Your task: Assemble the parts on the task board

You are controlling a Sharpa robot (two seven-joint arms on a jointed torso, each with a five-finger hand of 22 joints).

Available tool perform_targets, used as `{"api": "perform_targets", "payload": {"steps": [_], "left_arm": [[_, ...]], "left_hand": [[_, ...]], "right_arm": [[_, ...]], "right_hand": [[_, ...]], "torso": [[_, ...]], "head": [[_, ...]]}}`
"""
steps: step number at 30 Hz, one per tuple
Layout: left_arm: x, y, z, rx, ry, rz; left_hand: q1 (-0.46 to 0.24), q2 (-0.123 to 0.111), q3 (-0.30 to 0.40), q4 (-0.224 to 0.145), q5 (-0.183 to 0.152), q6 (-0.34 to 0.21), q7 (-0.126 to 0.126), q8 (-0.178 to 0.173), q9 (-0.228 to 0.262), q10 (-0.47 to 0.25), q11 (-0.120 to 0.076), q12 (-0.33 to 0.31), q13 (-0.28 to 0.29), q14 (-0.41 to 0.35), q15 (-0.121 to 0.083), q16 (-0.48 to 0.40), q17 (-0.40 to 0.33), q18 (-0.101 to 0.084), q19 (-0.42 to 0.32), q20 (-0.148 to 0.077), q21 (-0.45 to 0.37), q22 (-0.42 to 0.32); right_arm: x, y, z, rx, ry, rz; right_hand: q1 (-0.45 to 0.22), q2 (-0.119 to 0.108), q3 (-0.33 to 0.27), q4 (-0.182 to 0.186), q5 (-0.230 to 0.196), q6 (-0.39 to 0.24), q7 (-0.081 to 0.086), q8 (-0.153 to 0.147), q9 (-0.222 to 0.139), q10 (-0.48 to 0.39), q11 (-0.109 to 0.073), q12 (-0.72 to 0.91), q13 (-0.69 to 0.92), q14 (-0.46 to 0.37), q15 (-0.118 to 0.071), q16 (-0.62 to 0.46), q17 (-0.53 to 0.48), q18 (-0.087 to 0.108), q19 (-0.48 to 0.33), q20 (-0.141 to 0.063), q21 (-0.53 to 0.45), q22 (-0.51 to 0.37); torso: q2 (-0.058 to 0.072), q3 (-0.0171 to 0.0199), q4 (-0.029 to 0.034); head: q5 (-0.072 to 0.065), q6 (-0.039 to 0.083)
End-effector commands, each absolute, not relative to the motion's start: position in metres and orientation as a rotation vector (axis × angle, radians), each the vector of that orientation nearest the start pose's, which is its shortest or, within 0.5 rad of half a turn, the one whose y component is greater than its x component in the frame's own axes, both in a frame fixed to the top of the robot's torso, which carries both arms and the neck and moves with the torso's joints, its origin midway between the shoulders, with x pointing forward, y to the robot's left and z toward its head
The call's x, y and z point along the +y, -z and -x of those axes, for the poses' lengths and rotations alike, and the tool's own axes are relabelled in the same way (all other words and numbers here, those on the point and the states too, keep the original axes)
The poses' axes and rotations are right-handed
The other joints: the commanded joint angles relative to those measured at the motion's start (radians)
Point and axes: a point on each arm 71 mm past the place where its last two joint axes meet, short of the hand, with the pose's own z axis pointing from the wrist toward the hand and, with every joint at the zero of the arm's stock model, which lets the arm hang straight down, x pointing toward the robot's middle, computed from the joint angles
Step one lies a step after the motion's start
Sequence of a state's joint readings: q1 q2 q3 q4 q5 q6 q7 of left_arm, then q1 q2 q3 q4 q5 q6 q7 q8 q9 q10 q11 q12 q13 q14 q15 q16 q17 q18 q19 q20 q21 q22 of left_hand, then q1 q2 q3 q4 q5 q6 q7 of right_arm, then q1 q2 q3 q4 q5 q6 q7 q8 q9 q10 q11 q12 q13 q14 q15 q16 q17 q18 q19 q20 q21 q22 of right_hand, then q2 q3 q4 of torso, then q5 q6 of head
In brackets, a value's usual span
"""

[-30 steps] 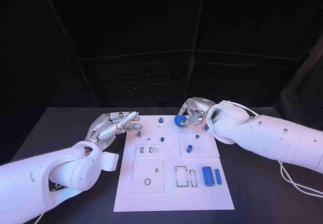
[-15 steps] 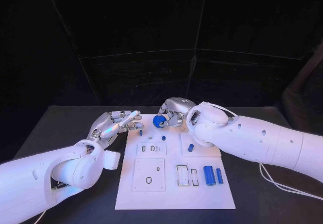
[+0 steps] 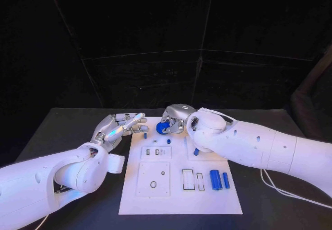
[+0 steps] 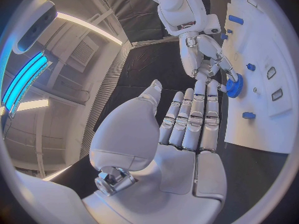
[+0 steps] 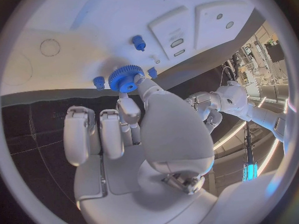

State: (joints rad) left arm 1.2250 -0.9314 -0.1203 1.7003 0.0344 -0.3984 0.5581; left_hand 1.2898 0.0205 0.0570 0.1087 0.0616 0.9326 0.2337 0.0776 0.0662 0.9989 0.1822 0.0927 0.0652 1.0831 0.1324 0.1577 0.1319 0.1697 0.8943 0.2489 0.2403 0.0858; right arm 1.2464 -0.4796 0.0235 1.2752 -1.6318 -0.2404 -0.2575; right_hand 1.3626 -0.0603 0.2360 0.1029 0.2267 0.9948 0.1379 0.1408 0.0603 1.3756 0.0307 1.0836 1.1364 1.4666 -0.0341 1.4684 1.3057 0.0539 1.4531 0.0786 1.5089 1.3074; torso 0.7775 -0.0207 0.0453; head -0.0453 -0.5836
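Fingers (image 5: pixel 127 107) of our right hand (image 3: pixel 174 117) pinch the blue gear (image 3: pixel 163 127) over the task board's (image 3: pixel 180 201) far edge; our left hand (image 3: pixel 123 125) hovers spread, holding nothing. Gear looks light, stiff plastic, so we'd grip its toothed rim.

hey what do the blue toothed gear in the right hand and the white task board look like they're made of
The blue toothed gear, pinched by the right hand, looks like moulded or printed plastic: even, matte blue, crisp teeth, no metallic glint. The white task board looks like a flat, rigid plate, probably plastic or painted sheet, with a smooth, low-sheen face and sharply cut recesses. Neither can be settled by looks alone.
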Motion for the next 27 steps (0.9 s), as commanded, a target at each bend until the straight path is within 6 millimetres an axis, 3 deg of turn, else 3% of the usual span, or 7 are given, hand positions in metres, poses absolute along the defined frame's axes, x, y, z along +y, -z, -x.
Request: {"api": "perform_targets", "payload": {"steps": [1, 16, 27], "left_arm": [[0.2055, 0.1713, -0.4497, 1.324, 1.620, 1.054], [0.2056, 0.1715, -0.4500, 1.325, 1.620, 1.054], [0.2059, 0.1716, -0.4500, 1.327, 1.619, 1.055]], "left_hand": [[0.001, 0.010, 0.001, -0.006, -0.005, 0.003, 0.006, -0.005, -0.001, 0.001, 0.004, -0.005, -0.001, 0.000, 0.006, -0.004, 0.001, 0.014, 0.006, 0.002, -0.003, -0.001], [0.003, 0.012, 0.002, -0.008, -0.005, 0.003, 0.006, -0.005, -0.001, 0.001, 0.004, -0.005, -0.001, 0.000, 0.006, -0.005, 0.001, 0.014, 0.006, 0.002, -0.004, -0.002], [0.003, 0.012, 0.002, -0.008, -0.005, 0.003, 0.006, -0.005, -0.001, 0.001, 0.004, -0.005, -0.001, 0.000, 0.006, -0.005, 0.001, 0.014, 0.006, 0.002, -0.004, -0.002]], "right_arm": [[-0.0848, 0.1516, -0.5355, 1.576, -0.493, 0.301], [-0.0831, 0.1528, -0.5368, 1.572, -0.450, 0.318], [-0.0841, 0.1556, -0.5380, 1.605, -0.420, 0.326]], "right_hand": [[-0.013, -0.008, 0.007, -0.001, -0.001, 0.021, -0.010, -0.006, 0.006, -0.008, 0.006, -0.013, -0.007, 0.056, 0.001, 0.001, 0.003, -0.019, 0.007, 0.001, 0.004, 0.108], [-0.042, -0.044, 0.017, -0.001, -0.034, -0.030, 0.004, -0.047, 0.005, -0.031, 0.020, -0.055, -0.033, 0.056, 0.013, 0.001, 0.009, -0.018, 0.004, 0.012, 0.001, 0.105], [-0.097, -0.080, -0.011, 0.043, -0.083, -0.065, 0.012, -0.073, 0.006, -0.057, 0.029, -0.109, -0.073, 0.055, 0.021, 0.000, 0.011, -0.016, -0.002, 0.021, -0.003, 0.098]], "torso": [[0.000, 0.0005, -0.0007], [0.000, 0.0004, -0.0016], [0.000, 0.0005, -0.0011]], "head": [[0.001, -0.001], [0.000, 0.001], [-0.003, 0.001]]}}
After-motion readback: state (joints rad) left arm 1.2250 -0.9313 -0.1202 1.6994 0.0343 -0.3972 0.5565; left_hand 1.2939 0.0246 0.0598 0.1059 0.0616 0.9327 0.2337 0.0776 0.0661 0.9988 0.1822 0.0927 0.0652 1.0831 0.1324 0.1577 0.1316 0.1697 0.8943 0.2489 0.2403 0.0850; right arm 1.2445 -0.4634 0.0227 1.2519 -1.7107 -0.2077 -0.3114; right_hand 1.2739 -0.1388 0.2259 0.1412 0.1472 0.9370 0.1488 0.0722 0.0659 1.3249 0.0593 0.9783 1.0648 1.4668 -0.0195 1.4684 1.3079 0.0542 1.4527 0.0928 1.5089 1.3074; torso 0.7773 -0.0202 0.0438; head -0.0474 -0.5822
